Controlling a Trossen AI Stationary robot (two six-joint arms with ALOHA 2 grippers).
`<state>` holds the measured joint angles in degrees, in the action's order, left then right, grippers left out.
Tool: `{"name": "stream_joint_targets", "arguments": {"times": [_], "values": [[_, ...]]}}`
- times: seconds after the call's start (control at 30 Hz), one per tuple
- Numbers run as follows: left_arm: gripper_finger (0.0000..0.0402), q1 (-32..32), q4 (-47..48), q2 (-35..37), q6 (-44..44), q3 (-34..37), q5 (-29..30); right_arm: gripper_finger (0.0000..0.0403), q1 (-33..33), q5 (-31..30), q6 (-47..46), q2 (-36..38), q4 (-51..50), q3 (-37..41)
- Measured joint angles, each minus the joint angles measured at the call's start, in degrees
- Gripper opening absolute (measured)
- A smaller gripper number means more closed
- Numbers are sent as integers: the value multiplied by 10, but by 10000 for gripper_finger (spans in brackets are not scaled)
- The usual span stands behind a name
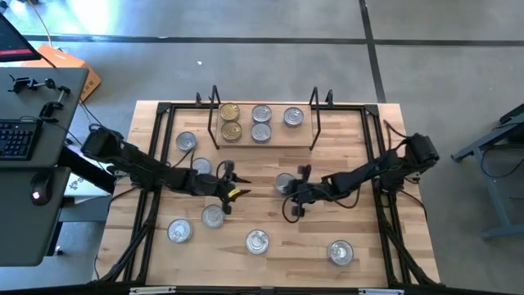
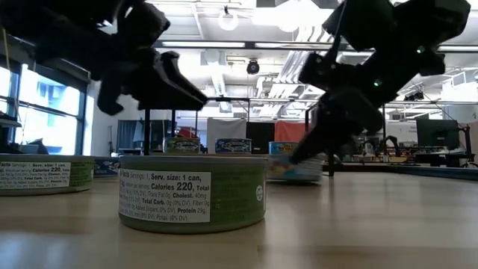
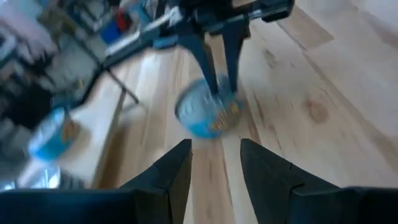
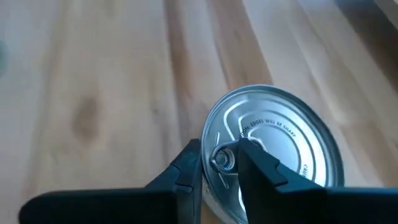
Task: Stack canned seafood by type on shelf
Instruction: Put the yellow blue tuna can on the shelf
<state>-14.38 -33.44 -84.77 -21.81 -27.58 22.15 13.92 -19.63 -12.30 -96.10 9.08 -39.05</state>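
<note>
Left gripper (image 3: 216, 163) is seen with its two dark fingers (image 3: 171, 174) parted, a bare strip of wooden tabletop (image 3: 323, 93) showing between them; nothing is held. Just ahead, a blue-labelled tin (image 3: 208, 113) is seen lying on the wood, blurred. The right gripper (image 3: 219, 74) is seen coming down onto the tin, its two dark fingers closed at the tin's top. A second blue tin (image 3: 53, 134) is seen well apart to one side, beyond a thin black rod (image 3: 118, 84). Background is blurred and not readable.
</note>
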Motion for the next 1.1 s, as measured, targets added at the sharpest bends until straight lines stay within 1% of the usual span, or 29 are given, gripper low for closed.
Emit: {"name": "stream_joint_targets", "arguments": {"times": [0.07,0.1,0.2,0.3,0.37,0.5,0.6,0.7,0.77,0.87,0.97,1.1], "values": [[132,5,-21,-23,-54,-9,-15,57,0,14,16,-4,52,0],[134,7,-26,-34,-82,-15,-25,53,0,28,16,-4,69,1],[144,9,-29,-63,-165,-33,-41,41,-2,38,29,-6,109,3],[162,12,-28,-96,-236,-51,-45,11,-11,41,31,-3,125,2],[177,17,-30,-120,-266,-68,-50,1,-17,44,31,-3,122,2],[202,37,-29,-170,-278,-103,-64,22,-20,42,34,4,120,-5],[205,55,-14,-203,-281,-132,-94,41,-19,40,42,29,79,-23],[193,79,31,-222,-283,-163,-160,52,-7,37,39,69,23,-38],[178,94,64,-229,-283,-186,-190,55,6,37,33,98,-4,-39],[151,114,99,-236,-280,-210,-201,56,34,28,33,138,-29,-40],[127,132,115,-248,-280,-228,-205,56,64,9,33,161,-42,-40],[97,152,150,-270,-295,-255,-256,57,95,9,32,171,-45,-40]]}}
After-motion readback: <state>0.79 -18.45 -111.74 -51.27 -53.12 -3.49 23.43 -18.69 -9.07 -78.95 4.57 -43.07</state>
